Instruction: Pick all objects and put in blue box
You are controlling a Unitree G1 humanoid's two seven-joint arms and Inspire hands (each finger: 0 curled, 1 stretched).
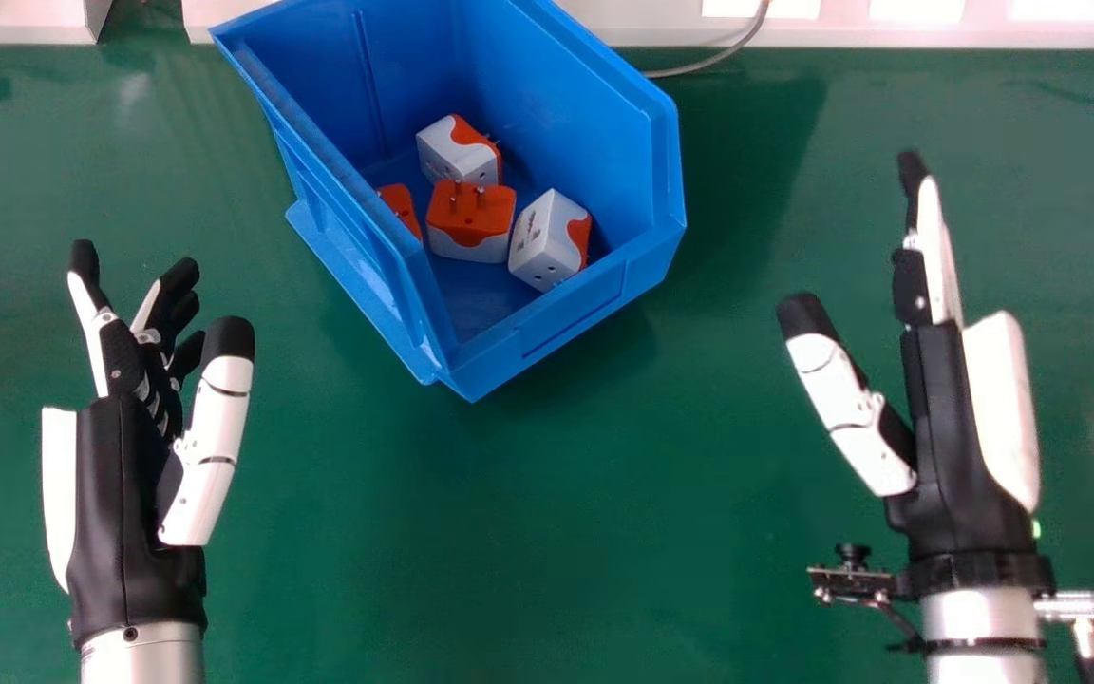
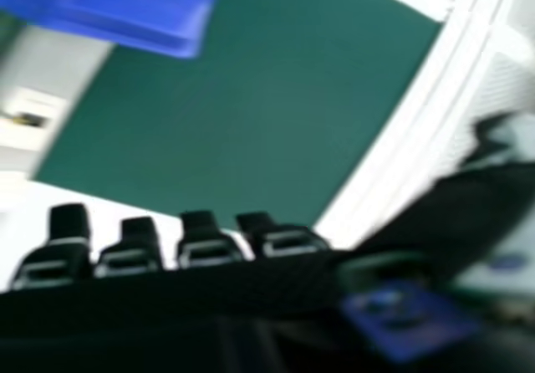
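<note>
Right hand, yours: between three and four o'clock from the centre of the head view, above the tabletop; fingers straight, thumb spread wide, holding nothing.

Left hand, yours: between eight and nine o'clock; fingers loosely extended with a slight bend, thumb well apart from them, nothing in the grasp.

Storage bin, blue, open-topped: one, between your hands and beyond them, toward eleven o'clock, set aslant with its near corner pointing at about six. It shows in your right hand view as well.

Contents of the bin, white and orange travel plug adapters, four visible:
– orange-faced adapter, mid-cluster, pins upward;
– rear adapter, toward eleven o'clock of that one, lying tilted;
– white-sided adapter, toward four o'clock of it, tilted;
– half-hidden adapter, toward nine o'clock of it, partly behind the bin's wall.

Tabletop, green: beneath bin and hands alike. Grey cable: beyond it, near one o'clock.

Progress, as judged: you have four adapters boxed, and the job looks complete or very close to it. Nothing in the pictures calls for another pick; whether more pieces lie out of frame you cannot tell. Remaining for you, probably, is just to keep both hands clear of the bin.
</note>
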